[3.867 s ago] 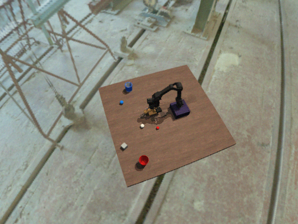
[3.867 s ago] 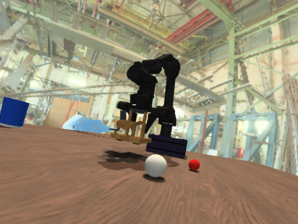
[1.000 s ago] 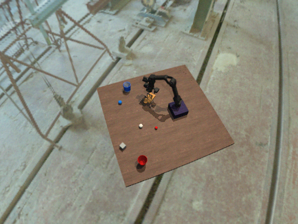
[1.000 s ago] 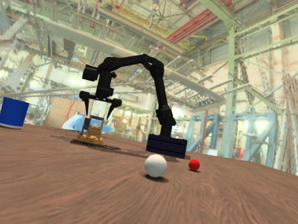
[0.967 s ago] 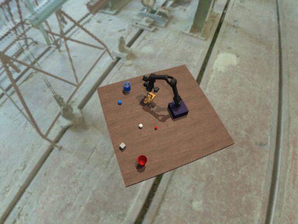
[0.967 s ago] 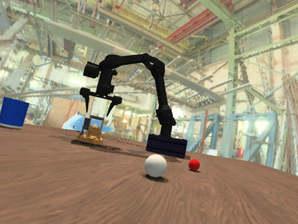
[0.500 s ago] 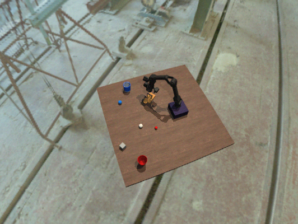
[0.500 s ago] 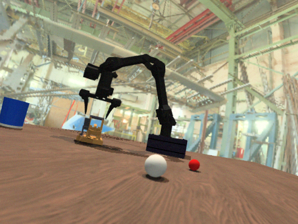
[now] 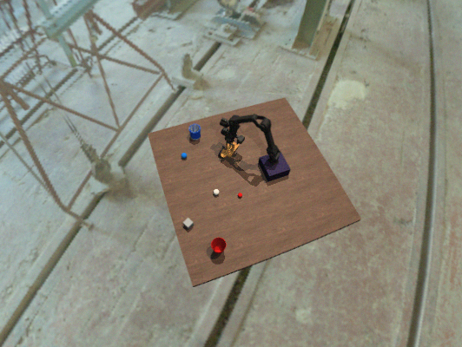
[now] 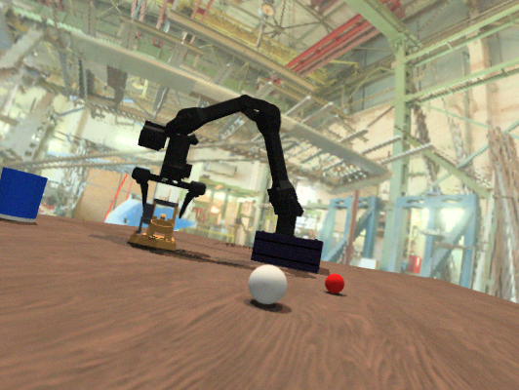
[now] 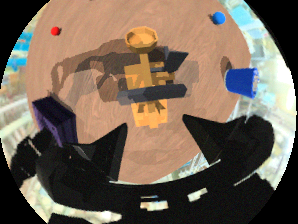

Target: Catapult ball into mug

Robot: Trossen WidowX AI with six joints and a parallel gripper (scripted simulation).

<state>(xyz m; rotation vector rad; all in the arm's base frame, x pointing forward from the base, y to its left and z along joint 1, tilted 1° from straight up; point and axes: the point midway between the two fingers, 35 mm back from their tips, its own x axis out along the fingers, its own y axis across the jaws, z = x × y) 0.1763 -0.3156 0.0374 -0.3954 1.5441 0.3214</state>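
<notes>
The orange catapult (image 9: pixel 230 150) (image 10: pixel 152 242) (image 11: pixel 131 75) stands upright with a dark crossbar (image 11: pixel 165 91). Its cup (image 11: pixel 141 39) looks empty and points to the top of the wrist view. The blue mug (image 9: pixel 194 132) (image 10: pixel 21 195) (image 11: pixel 241 82) stands upright, to the right of the catapult in the wrist view. My gripper (image 10: pixel 163 210) (image 11: pixel 154 121) is wide open and empty, pointing down just above the catapult. A blue ball (image 9: pixel 184 155) (image 11: pixel 219 18), a white ball (image 9: pixel 216 192) (image 10: pixel 267 285) and a red ball (image 9: pixel 240 195) (image 10: pixel 335 283) (image 11: pixel 55 31) lie on the table.
The arm's dark purple base (image 9: pixel 274 169) (image 10: pixel 287 253) (image 11: pixel 54 120) stands beside the catapult, on the side away from the blue mug. A red cup (image 9: pixel 218 245) and a light grey cube (image 9: pixel 188 223) stand near the lower left edge of the table (image 9: pixel 304 204) in the top view.
</notes>
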